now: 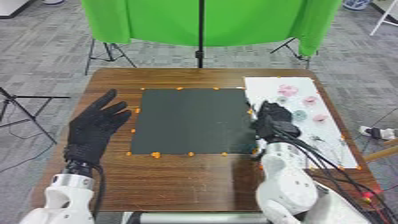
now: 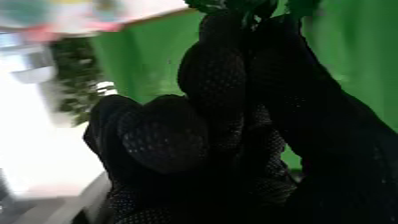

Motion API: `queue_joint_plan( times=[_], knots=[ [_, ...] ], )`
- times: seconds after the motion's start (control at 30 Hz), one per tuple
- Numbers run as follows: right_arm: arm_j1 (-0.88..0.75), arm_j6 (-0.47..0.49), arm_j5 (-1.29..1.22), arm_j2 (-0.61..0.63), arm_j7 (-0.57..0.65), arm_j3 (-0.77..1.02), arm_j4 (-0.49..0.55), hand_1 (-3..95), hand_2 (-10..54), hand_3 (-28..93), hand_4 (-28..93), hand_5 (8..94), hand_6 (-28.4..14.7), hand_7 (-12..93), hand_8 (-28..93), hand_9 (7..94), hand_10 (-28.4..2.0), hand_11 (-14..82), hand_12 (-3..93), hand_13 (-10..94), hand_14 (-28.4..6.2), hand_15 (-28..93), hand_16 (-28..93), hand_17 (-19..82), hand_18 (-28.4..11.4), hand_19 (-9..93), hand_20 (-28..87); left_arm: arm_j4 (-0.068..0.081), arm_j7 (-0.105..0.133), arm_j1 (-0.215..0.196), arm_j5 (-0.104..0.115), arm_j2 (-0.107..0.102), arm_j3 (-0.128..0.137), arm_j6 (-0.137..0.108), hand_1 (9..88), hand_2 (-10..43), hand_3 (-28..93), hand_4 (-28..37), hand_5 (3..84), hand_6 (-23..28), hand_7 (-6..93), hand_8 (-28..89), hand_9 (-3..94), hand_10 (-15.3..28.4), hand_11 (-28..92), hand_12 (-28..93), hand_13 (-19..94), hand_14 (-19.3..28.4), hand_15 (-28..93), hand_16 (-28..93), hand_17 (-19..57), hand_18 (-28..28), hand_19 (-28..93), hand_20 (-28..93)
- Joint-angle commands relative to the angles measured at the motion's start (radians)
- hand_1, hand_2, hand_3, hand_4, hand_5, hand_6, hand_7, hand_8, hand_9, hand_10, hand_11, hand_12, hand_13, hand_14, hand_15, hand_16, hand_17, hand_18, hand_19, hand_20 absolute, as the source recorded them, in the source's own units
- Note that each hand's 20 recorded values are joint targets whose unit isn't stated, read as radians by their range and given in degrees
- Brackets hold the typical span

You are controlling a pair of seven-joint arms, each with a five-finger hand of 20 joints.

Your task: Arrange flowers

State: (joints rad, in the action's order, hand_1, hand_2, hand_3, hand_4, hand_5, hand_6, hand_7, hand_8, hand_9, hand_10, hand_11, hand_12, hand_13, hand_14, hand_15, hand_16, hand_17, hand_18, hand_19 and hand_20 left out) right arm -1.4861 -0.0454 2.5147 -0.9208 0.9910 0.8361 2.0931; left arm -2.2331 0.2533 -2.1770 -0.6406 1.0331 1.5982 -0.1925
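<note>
Straddling the border of the dark panel (image 1: 191,120) and the white sheet (image 1: 262,85) in the head view, the right hand (image 1: 274,117) is nearer the pink flower (image 1: 287,90), ahead and slightly rightward, than the left hand (image 1: 93,127). In the right wrist view, its fingertips appear to pinch green leaves (image 2: 206,4).

The room is bright, with soft light on the brown wooden worktop (image 1: 187,185). In the right wrist view, white glare glows near the green cloth (image 2: 160,55).
</note>
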Motion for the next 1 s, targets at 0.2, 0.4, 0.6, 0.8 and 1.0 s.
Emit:
queue_joint_plan(
  times=[0.2,0.4,0.6,0.8,1.0],
  knots=[
    [0.419,-0.017,-0.004,-0.343,-0.182,-0.297,-0.310,56.2,-9.5,74,-28,89.3,-5.9,29,15,88.2,-10.9,51.7,25.0,87,-9.1,71,18,56,-21.0,93,55,0.002,-0.028,0.074,-0.018,-0.023,-0.026,-0.001,26.3,8.2,79,-22.7,39.2,9.6,14.1,-10,38.3,21.1,26,11,29,28.4,56,-10,-7.8,24.9,57,10],
    [0.503,0.029,-0.102,-0.414,-0.173,-0.404,-0.473,55.6,-9.5,75,-28,89.4,-5.5,30,15,88.3,-10.8,52.3,24.8,87,-9.0,71,18,56,-21.0,93,56,0.028,-0.042,0.137,-0.019,-0.025,-0.063,0.008,26.3,8.2,79,-22.7,39.2,9.6,14.0,-10,38.4,21.1,26,11,29,28.4,56,-10,-7.8,24.9,57,10],
    [0.500,0.102,-0.192,-0.438,-0.143,-0.439,-0.488,55.1,-9.5,75,-27,89.2,-5.4,30,15,88.0,-10.9,53.1,24.6,87,-9.1,71,19,56,-21.1,93,57,0.047,-0.059,0.184,-0.023,-0.028,-0.080,0.024,26.3,8.1,79,-22.7,39.2,9.6,14.0,-10,38.4,21.0,26,11,29,28.4,56,-10,-7.8,24.9,57,10],
    [0.494,0.166,-0.252,-0.435,-0.129,-0.456,-0.488,53.8,-9.5,73,-27,89.0,-4.8,32,13,87.2,-11.3,57.1,22.5,86,-9.1,74,19,56,-21.6,93,58,0.062,-0.049,0.219,-0.022,-0.031,-0.101,0.043,26.3,8.1,79,-22.6,39.1,9.6,14.0,-10,38.3,21.1,27,11,29,28.4,56,-10,-7.8,24.9,57,10],
    [0.570,0.110,-0.318,-0.411,-0.086,-0.547,-0.495,53.4,-9.5,71,-27,89.0,-4.1,33,11,87.4,-11.2,61.4,21.9,86,-8.5,78,18,56,-22.2,93,63,0.087,-0.045,0.266,-0.025,-0.031,-0.118,0.070,26.4,8.1,79,-22.7,39.1,9.6,14.0,-10,38.3,21.1,26,11,29,28.4,56,-10,-7.8,24.9,57,10]
  ],
)
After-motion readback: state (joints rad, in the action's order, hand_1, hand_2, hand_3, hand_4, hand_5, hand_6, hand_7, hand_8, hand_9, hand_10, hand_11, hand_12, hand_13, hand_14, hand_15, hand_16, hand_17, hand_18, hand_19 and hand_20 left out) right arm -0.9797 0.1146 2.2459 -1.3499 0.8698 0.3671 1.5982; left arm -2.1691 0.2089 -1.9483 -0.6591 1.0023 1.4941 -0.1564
